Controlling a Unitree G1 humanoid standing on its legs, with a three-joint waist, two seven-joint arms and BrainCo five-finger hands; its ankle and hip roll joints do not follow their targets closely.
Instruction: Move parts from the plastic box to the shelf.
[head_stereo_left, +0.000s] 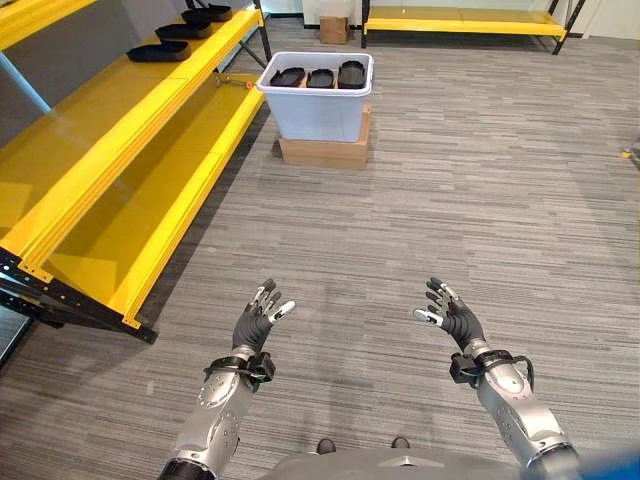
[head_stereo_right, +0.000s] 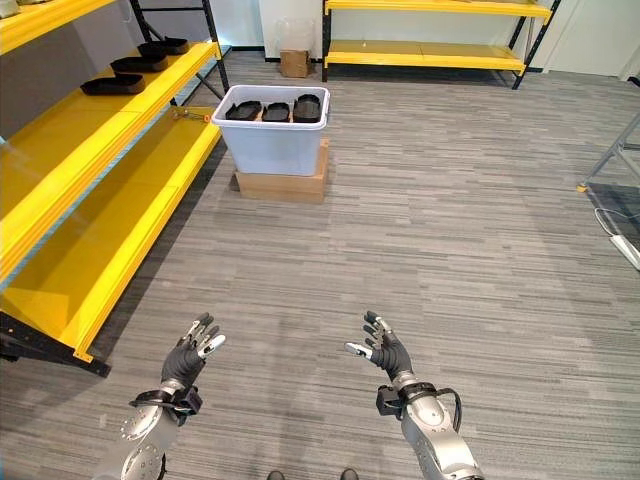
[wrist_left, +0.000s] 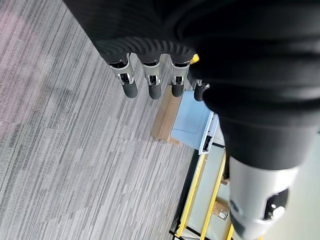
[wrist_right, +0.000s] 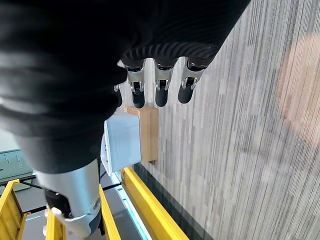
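A white plastic box (head_stereo_left: 318, 110) stands on a low wooden block (head_stereo_left: 324, 151) far ahead, with three black parts (head_stereo_left: 320, 77) lying in it. More black parts (head_stereo_left: 158, 50) lie along the upper level of the yellow shelf (head_stereo_left: 95, 170) on the left. My left hand (head_stereo_left: 256, 322) and right hand (head_stereo_left: 453, 314) hover well above the carpet, well short of the box, both open with fingers spread and holding nothing. The box also shows past the fingers in the left wrist view (wrist_left: 192, 120) and in the right wrist view (wrist_right: 121, 142).
Grey striped carpet stretches between me and the box. A second yellow rack (head_stereo_left: 460, 22) runs along the far wall, with a small cardboard box (head_stereo_left: 334, 29) on the floor beside it. A metal stand's foot (head_stereo_right: 600, 165) and a white cable show at the right.
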